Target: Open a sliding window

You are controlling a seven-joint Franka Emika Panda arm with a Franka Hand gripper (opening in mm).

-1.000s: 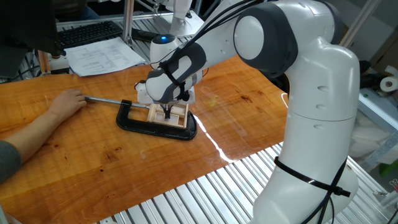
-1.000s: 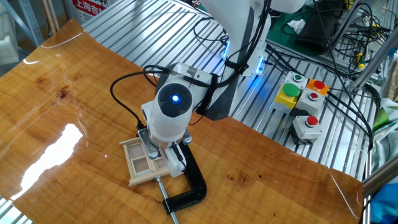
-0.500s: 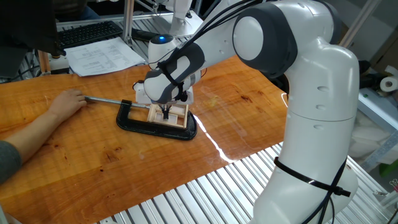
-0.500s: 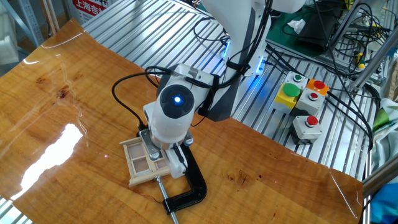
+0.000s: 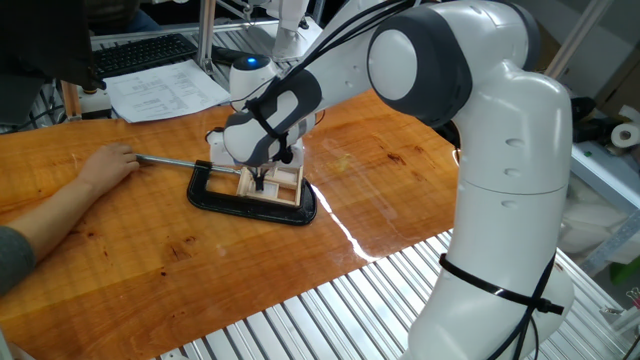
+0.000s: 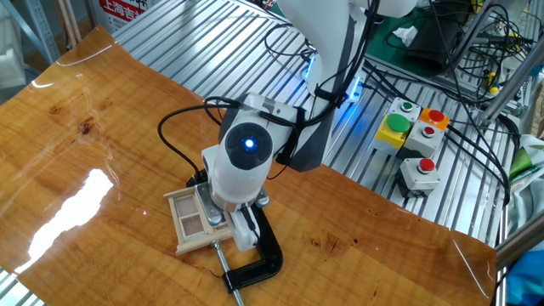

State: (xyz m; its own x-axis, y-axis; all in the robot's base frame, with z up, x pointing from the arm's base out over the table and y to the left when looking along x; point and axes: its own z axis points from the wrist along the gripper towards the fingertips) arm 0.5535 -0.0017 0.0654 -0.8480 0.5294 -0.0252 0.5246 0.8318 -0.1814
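Here you see the sliding window [image 5: 279,186] lying flat on the wooden worktop [image 5: 150,240], held within the black C-clamp [image 5: 250,204], whose steel rod [image 5: 170,160] runs out to a person's hand [image 5: 105,165] resting on the worktop. Your pincer [image 5: 260,183] points straight down onto the window, its fingertips [image 5: 259,181] at the frame's bars; they are pressed together. From the other fixed view, the window [image 6: 194,219] shows its pale panes beside the arm's wrist [image 6: 246,157], with the clamp [image 6: 259,255] curving round its near side. A button box [image 6: 412,140] sits off the worktop.
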